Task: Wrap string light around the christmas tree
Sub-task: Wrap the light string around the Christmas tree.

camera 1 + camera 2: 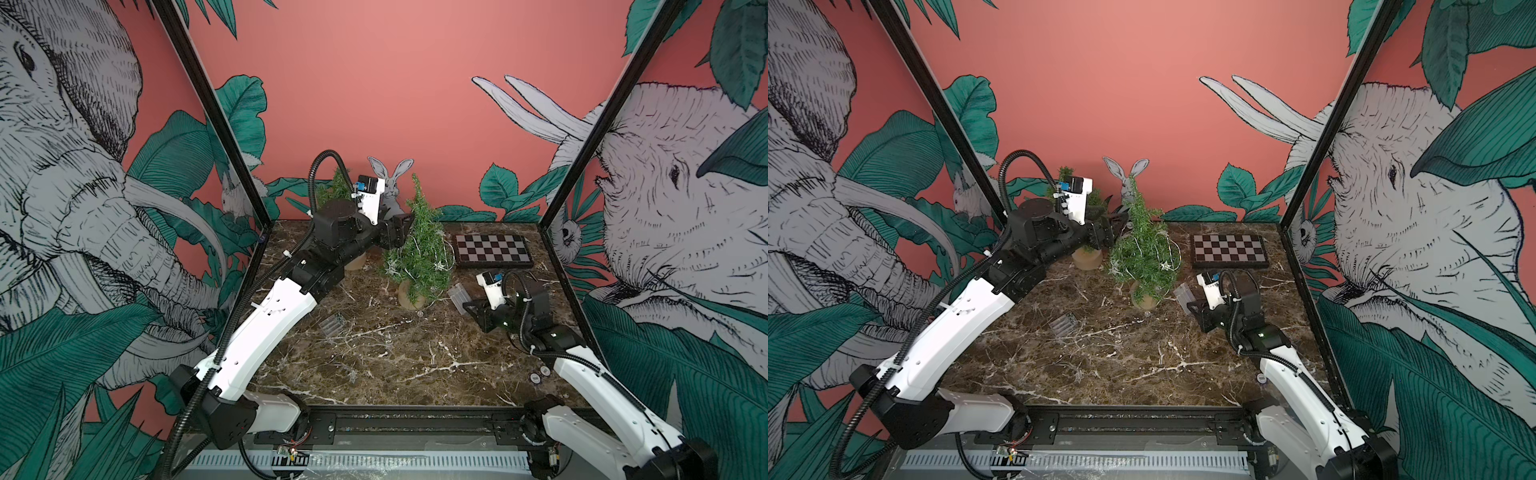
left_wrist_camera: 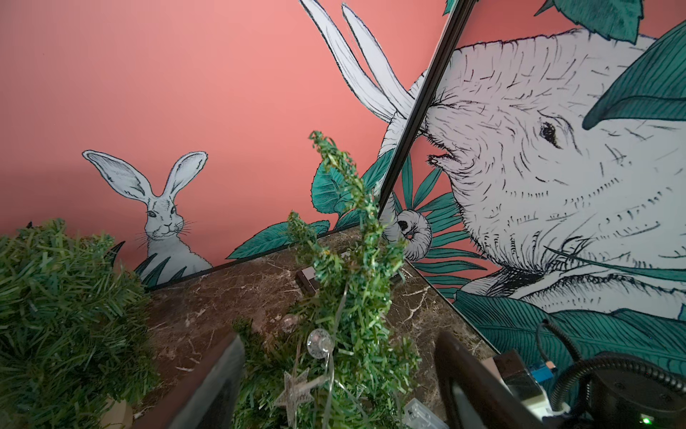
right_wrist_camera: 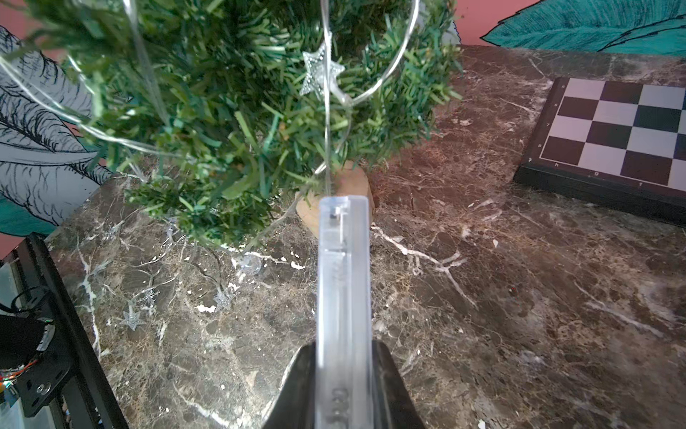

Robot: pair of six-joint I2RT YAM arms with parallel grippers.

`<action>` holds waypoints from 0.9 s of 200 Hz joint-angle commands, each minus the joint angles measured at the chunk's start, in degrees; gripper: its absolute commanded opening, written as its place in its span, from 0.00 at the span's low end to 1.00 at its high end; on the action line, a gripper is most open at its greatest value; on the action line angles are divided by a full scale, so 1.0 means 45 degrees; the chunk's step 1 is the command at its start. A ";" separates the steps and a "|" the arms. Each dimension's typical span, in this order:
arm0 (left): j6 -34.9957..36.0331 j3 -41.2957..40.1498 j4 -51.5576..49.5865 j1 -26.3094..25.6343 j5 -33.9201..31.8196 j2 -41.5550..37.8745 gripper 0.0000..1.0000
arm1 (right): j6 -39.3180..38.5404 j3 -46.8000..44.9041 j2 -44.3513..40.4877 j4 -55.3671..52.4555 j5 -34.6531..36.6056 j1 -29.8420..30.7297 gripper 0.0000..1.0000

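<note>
- In both top views the christmas tree (image 1: pixel 417 249) stands on its wooden base in the middle of the tabletop (image 1: pixel 395 365). The string light (image 1: pixel 437 264) is looped loosely over the tree's right side.
- Counted there: two trees, this one and a second tree (image 1: pixel 334 187) behind the left arm. There are two clear battery boxes, one held and a spare battery box (image 1: pixel 332 325) lying flat, and one chessboard (image 1: pixel 492 249).
- In a top view the left end effector (image 1: pixel 1111 226) sits just beside the tree's upper half. The right end effector (image 1: pixel 1192 306) is low, near the base.
- Left wrist view: the jaws stand wide apart with the treetop between them, gripping nothing. One star (image 2: pixel 295 388) and one round bulb (image 2: pixel 319 340) hang on the wire in the foliage.
- Right wrist view: the jaws are clamped on the battery box (image 3: pixel 343 282), and the wire rises from its far end into the branches. One star hangs on the tree. At least two loose stars (image 3: pixel 131 319) lie on the tabletop near the base, so part of the strand looks unwrapped.
- Handling, as a judgement: the wire is thin, light and springy. It should hold a loop but snag on the needles.
- The rigid box is the surest place to hold. Otherwise pinch the bare wire between ornaments.
- The small tree looks light, so a hard tug could tip it.
</note>
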 commanded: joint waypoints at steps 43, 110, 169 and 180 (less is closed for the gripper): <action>-0.0115 -0.0155 0.0338 -0.0083 0.0024 -0.0167 0.82 | 0.1172 -0.1479 0.0688 0.3440 0.0400 0.0293 0.25; -0.0020 -0.0301 0.0297 -0.0080 -0.0222 -0.0322 0.82 | 0.1231 -0.2274 0.1008 0.5260 0.0437 0.0402 0.37; 0.0840 -0.0375 -0.0232 -0.0084 -0.0629 -0.0794 0.82 | 0.1197 -0.1748 0.0210 0.4329 0.0709 0.0402 0.47; 0.1242 -0.0382 -0.0398 -0.0078 -0.0733 -0.0962 0.82 | 0.1250 -0.1168 -0.0293 0.3508 0.1126 0.0404 0.53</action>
